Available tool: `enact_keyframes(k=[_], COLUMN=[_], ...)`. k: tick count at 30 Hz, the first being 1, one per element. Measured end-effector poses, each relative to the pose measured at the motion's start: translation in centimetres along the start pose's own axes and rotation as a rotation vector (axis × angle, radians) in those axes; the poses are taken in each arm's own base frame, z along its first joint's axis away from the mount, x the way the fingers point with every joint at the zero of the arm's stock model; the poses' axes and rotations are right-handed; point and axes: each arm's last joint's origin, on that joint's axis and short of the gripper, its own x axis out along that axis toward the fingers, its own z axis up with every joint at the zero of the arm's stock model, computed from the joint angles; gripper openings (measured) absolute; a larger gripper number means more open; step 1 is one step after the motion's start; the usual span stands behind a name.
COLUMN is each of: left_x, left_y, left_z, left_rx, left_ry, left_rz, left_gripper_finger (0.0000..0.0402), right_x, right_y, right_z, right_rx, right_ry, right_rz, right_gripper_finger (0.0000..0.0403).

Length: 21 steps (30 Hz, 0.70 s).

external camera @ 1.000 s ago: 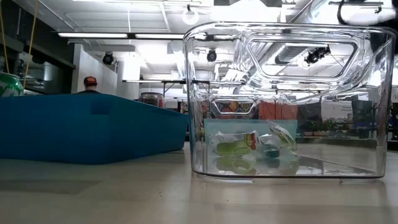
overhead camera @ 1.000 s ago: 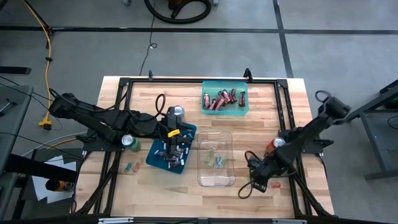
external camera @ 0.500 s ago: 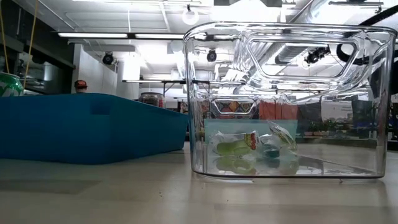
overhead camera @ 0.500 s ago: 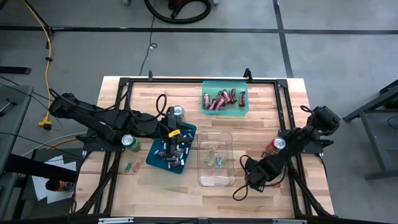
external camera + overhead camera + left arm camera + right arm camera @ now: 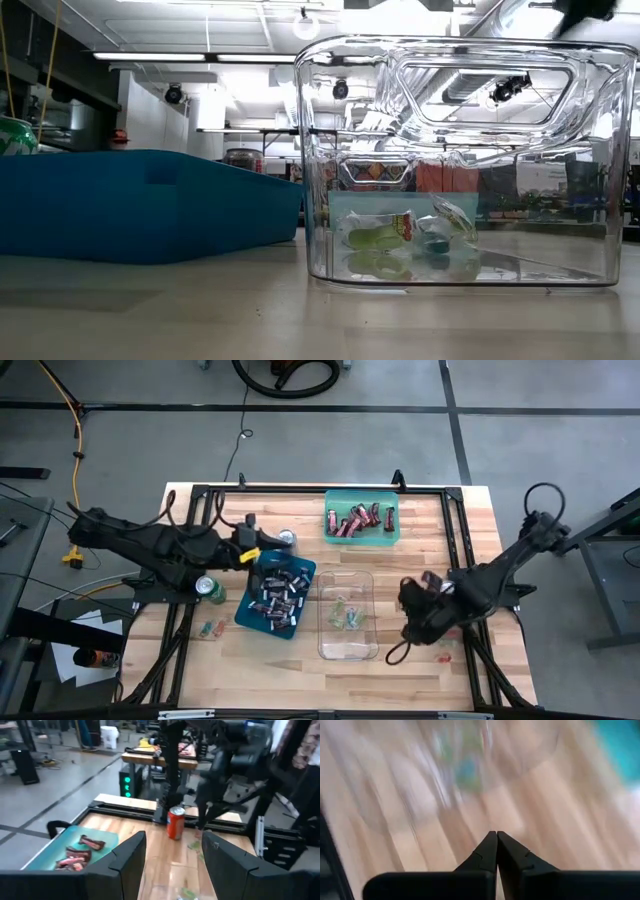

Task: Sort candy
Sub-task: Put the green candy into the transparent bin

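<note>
Most candy looks sorted, red bars in the green tray (image 5: 361, 520), dark bars in the blue tray (image 5: 276, 596), green pieces in the clear bin (image 5: 346, 614), while a few wrapped pieces (image 5: 211, 628) lie loose on the table (image 5: 420, 530); the right pincer (image 5: 496, 851) is pressed together, seemingly empty, the left pincer (image 5: 170, 852) spread.

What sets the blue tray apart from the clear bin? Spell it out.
The blue tray is opaque and holds dark mini bars; the clear bin is see-through and holds a few green wrapped sweets. The tray sits skewed, the bin square to the table edges. Both rest on the wooden table.
</note>
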Motion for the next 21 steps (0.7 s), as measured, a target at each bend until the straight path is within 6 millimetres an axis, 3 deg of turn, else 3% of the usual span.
enact_keyframes(k=[4,9,14,18,21], left_x=[-0.2,0.0,0.1,0.1,0.1], left_y=[0.1,0.0,0.1,0.1,0.1], left_z=[0.0,-0.3,-0.6,-0.7,-0.7], left_rx=[0.002,-0.019,-0.039,-0.049,-0.050], left_ry=[0.004,0.025,0.060,0.065,0.066], left_rz=[0.010,0.011,0.017,0.017,0.017], left_gripper_finger=[0.0181,0.0181,0.0181,0.0181,0.0181], right_x=[-0.6,1.1,3.6,6.0,7.8], right_y=[-0.1,0.3,0.2,-0.3,-0.5], right_z=[2.1,2.3,0.0,-3.1,-5.1], right_rx=[-0.001,0.039,0.152,0.329,0.555], right_ry=[-0.152,-0.044,0.163,0.279,0.335], right_rz=[0.048,0.097,0.076,0.041,0.034], right_gripper_finger=[0.0002,0.0005,0.0031,0.0091,0.0145])
